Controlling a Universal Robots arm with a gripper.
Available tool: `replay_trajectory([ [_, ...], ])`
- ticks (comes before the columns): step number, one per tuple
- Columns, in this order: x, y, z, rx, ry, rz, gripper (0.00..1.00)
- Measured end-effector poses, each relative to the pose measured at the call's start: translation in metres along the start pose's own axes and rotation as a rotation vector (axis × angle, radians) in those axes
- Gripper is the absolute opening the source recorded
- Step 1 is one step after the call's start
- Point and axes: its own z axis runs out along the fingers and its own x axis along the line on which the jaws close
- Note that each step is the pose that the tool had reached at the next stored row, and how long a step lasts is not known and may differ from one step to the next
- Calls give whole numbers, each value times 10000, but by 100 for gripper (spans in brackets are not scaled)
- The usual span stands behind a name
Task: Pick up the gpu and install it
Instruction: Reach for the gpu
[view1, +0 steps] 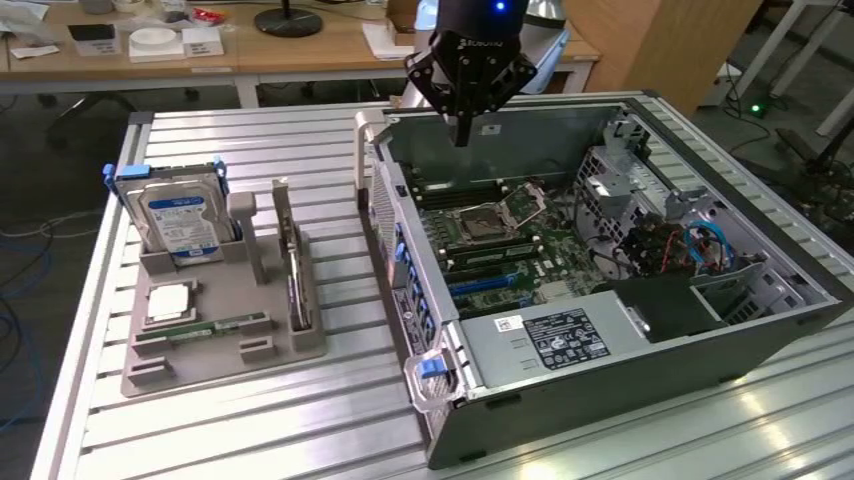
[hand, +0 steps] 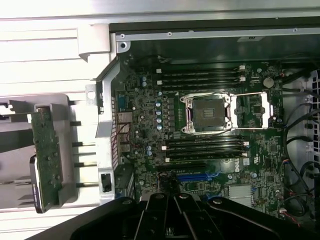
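The arm (view1: 463, 22) is cut off by the exterior view's top edge.

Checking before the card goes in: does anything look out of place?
Only the CPU socket: it sits empty, its metal frame flipped open beside it. The gpu stands on edge in the grey holder, nothing askew or spilled.

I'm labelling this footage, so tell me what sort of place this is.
Probably a robotics lab or test workshop: an open computer case sits on a slatted metal table, a grey parts holder beside it carries a hard drive, and wooden office desks stand behind.
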Motion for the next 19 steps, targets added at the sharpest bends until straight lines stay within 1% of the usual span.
replay_trajectory([
  [19,120,-10,-3,1,0,0,11],
])
